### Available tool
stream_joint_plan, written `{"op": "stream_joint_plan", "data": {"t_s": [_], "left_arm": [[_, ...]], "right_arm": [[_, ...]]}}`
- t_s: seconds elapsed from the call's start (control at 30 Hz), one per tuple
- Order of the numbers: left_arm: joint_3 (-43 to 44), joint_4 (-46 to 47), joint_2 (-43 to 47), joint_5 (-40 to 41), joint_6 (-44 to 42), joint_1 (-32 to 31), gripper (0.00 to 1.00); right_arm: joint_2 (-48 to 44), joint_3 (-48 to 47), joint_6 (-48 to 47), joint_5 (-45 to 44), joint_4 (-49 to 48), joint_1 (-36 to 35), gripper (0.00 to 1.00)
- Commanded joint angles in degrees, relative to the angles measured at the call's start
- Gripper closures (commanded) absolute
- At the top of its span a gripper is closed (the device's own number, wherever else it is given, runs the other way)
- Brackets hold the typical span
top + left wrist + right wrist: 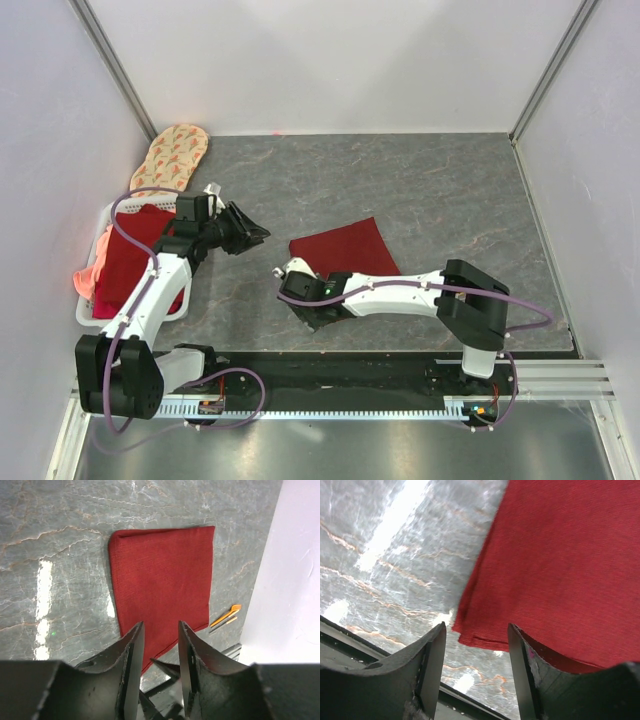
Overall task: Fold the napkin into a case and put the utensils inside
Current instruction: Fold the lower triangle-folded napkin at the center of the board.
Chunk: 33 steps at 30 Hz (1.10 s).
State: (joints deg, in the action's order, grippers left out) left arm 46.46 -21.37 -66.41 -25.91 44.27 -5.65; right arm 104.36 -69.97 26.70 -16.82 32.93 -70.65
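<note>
Maroon napkin [345,250] flat at mid-table [470,180], already doubled over, with a layered hem plain at the near-left corner in the right wrist view. No pocket shape yet, so by the look of it only an early fold done. Left to do: further folds into a case, then loading.

Utensils [226,616] untouched on the bare top, beside the napkin's near side and close to the table's near edge. Orange fork tines recognisable, a second slim piece alongside. Not visible from above.

Left gripper [258,235] left of the napkin, apart from it, raised and aimed rightward at the cloth. Jaws parted, nothing between them. Forearm angled up from the near-left base, past the basket [92,318] of red cloths.

Right gripper [283,270] low at the napkin's near-left corner, arm stretched leftward along the near edge from its base. Jaws spread, straddling the corner, not clamped on the cloth. One finger overlaps the hem in its own view; contact there hard to judge.
</note>
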Motion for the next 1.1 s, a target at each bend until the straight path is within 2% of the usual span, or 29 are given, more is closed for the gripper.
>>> {"op": "stream_joint_plan", "data": {"t_s": [0.0, 0.13, 0.4, 0.63, 0.83, 1.07], "left_arm": [[-0.49, 3.17, 1.37, -2.39, -1.38, 0.90, 0.58], [-0.58, 3.35, 1.37, -2.74, -1.47, 1.17, 0.57], [-0.75, 3.70, 1.20, -2.57, -1.56, 1.61, 0.54], [0.13, 4.31, -2.66, -4.93, -2.61, 1.69, 0.42], [-0.49, 6.16, -6.27, -8.54, -1.74, 1.43, 0.39], [-3.21, 11.86, -10.92, -12.84, 2.31, -0.32, 0.34]], "right_arm": [[1.90, -2.27, 1.25, 0.65, 0.29, -0.98, 0.41], [2.96, -1.83, 2.04, 0.73, -0.14, -1.24, 0.43], [6.12, -1.83, 3.01, -2.34, 0.91, -1.94, 0.59], [4.02, -2.88, 3.80, -3.66, 1.00, -2.21, 0.83], [0.33, -3.68, 4.32, -3.75, 1.00, -1.33, 1.00], [-8.45, 2.11, 6.35, 1.78, -3.48, 1.57, 1.00]]}}
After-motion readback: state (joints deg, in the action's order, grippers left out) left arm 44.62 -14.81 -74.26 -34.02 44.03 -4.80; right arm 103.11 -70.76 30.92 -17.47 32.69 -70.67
